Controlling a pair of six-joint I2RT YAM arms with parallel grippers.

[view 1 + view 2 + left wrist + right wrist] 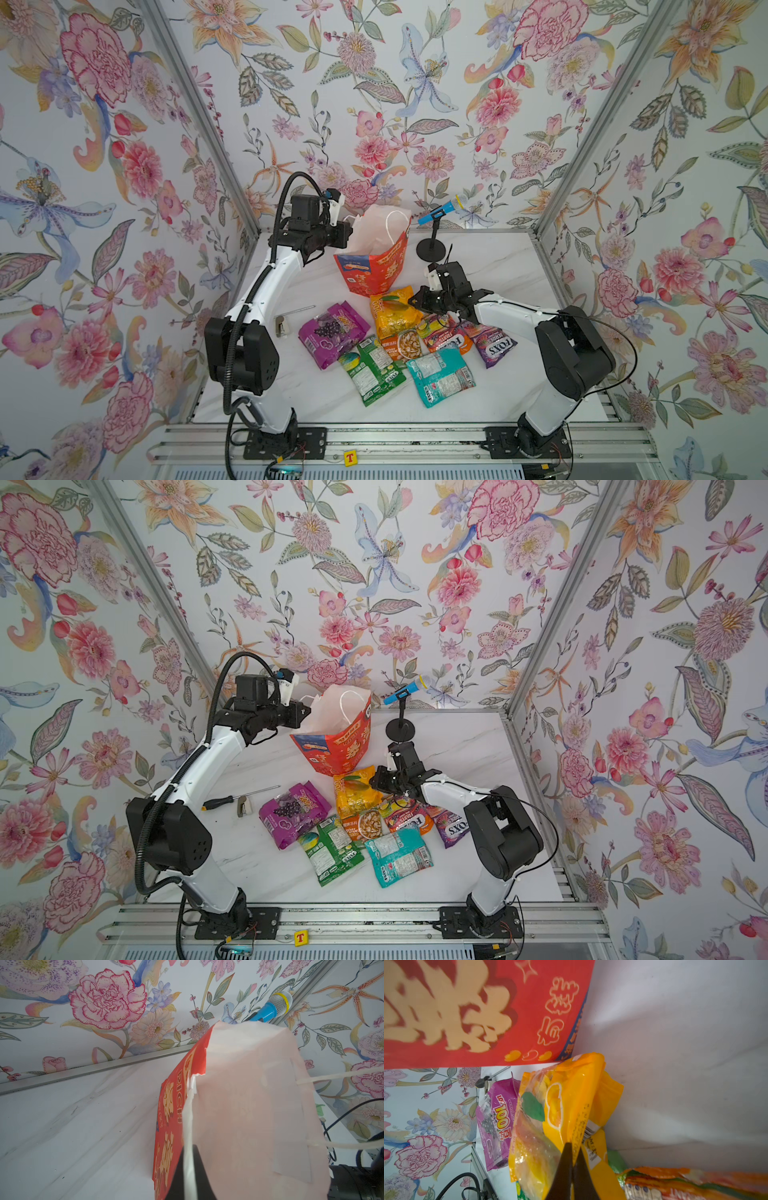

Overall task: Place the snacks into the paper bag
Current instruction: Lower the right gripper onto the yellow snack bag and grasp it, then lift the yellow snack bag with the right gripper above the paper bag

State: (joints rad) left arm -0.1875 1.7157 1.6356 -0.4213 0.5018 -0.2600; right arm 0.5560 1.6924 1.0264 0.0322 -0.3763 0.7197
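Observation:
The red-orange paper bag [376, 270] [336, 750] stands open at the back of the table. My left gripper [351, 235] [190, 1148] is shut on its left rim, the white inside [249, 1105] facing the wrist camera. My right gripper [411, 300] [573, 1147] is shut on an edge of the orange-yellow packet [392, 318] [550, 1115], just in front of the bag. On the table lie the purple grape packet [332, 332], green packet [372, 370], teal packet [440, 376], nut packet [403, 345] and two FOXS bags [446, 336] [494, 347].
A blue toy microphone [442, 212] on a black stand [432, 249] is right of the bag. A screwdriver [232, 798] and a small clip [280, 324] lie left of the packets. Floral walls close in three sides.

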